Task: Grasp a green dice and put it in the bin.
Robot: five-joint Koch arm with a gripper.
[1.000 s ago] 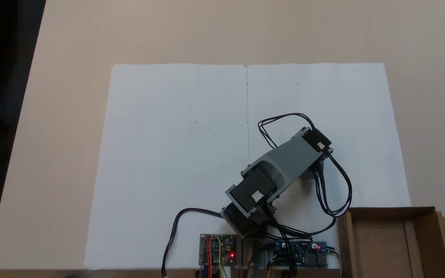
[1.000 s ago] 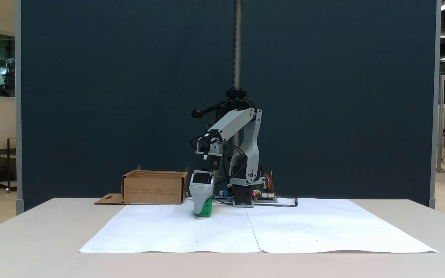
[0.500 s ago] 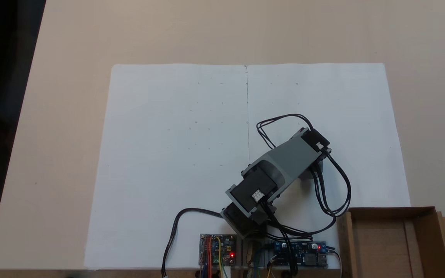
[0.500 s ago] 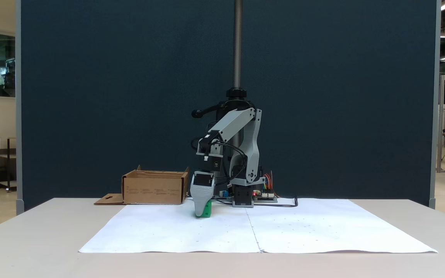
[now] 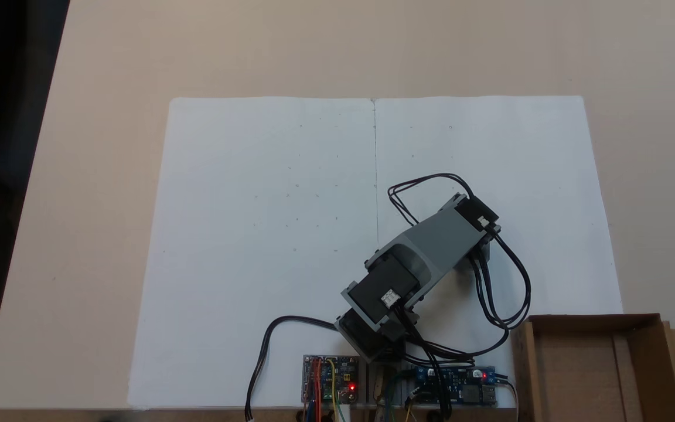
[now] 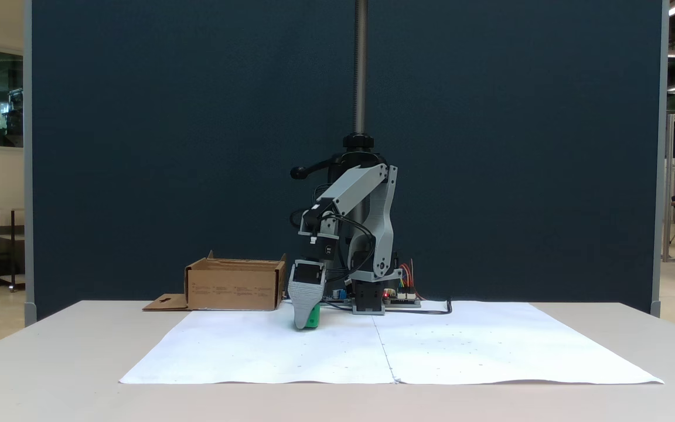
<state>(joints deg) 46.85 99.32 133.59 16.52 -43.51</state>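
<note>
One bin (image 5: 630, 375), seemingly bare inside.

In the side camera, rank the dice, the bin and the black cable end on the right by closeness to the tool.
1. Dice: at the tool tip.
2. Bin: left, behind.
3. Cable end: right, farthest.

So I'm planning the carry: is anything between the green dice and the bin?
Nothing visible. The green dice sits at the claw tip on white paper; the bin stands beyond, bare paper between.
</note>
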